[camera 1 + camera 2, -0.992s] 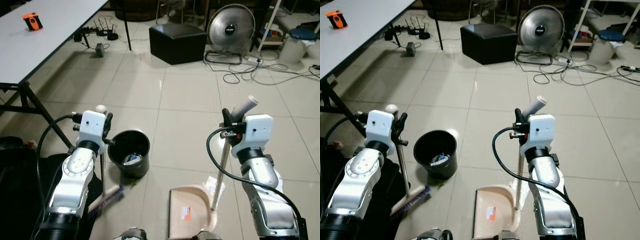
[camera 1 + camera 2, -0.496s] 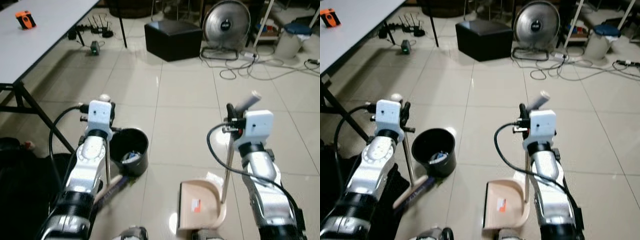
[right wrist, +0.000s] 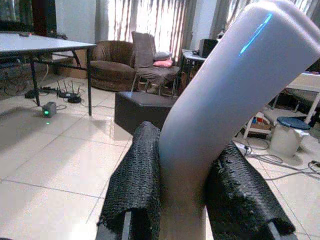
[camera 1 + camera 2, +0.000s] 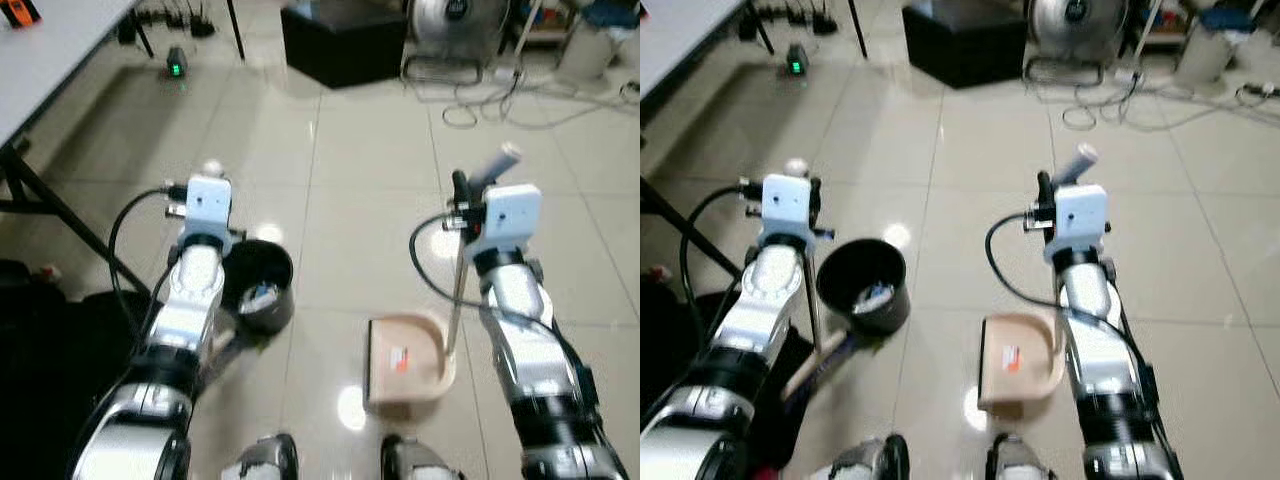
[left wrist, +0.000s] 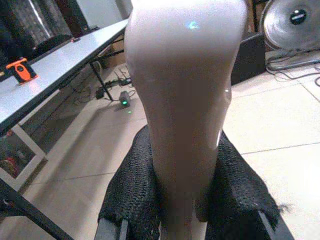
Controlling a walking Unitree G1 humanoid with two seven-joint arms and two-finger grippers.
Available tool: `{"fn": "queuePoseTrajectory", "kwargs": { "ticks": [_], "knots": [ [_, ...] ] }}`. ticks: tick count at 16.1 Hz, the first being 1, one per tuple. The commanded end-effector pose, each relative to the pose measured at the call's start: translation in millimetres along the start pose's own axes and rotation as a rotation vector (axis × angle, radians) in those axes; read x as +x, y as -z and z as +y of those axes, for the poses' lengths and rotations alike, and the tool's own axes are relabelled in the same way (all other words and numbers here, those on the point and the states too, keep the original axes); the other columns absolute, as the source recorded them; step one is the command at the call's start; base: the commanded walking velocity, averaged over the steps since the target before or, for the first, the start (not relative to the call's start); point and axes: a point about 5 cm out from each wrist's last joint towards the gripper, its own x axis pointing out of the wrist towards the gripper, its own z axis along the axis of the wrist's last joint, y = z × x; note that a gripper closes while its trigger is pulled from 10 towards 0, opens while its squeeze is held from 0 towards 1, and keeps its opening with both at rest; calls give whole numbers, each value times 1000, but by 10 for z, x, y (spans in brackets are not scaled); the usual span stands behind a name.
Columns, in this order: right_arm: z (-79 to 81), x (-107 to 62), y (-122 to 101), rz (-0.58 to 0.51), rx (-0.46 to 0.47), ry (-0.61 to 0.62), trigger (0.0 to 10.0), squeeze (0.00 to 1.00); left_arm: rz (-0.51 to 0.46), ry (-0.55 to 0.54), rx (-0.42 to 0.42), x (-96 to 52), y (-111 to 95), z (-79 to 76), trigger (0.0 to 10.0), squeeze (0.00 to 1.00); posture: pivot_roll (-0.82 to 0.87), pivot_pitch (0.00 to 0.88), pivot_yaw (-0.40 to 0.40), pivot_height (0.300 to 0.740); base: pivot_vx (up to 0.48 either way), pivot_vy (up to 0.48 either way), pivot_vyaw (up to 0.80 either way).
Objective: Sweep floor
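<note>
The left gripper [image 5: 172, 200] is clamped on the pale broom handle [image 5: 182, 100]; the brush head [image 4: 825, 357] rests on the tiled floor [image 4: 970, 170] beside the round black bin [image 4: 862, 285], which contains scraps. The right gripper [image 3: 192, 195] grips the grey handle [image 3: 220, 95] of the beige dustpan [image 4: 1018, 362], which lies on the floor.

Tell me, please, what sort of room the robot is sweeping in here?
Probably a lived-in room doubling as a workspace: a tiled floor, a long folding table with chargers beneath, a sofa by curtained windows, and a standing fan trailing cables.
</note>
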Motion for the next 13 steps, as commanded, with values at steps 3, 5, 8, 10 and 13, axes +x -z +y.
{"fn": "queuePoseTrajectory", "kwargs": {
  "ticks": [3,5,8,10,13],
  "knots": [
    [-12,150,-65,-94,-53,-13,10000,0,10,-64,83,21,88,113,10000,0,37,334,84,740,0,0,0],
    [35,201,-157,-164,-50,-21,10000,0,3,-91,70,16,103,141,10000,0,44,359,90,740,0,0,0],
    [150,275,-256,-268,-24,-22,10000,0,-11,-136,23,12,140,147,10000,0,35,394,100,740,0,0,0],
    [338,274,-315,-335,-5,-51,10000,0,-46,-193,14,27,111,156,10000,0,18,406,110,740,0,0,0],
    [611,179,-312,-369,14,-104,10000,0,-107,-236,10,83,2,164,10000,0,17,423,119,740,0,0,0]
  ]
}}
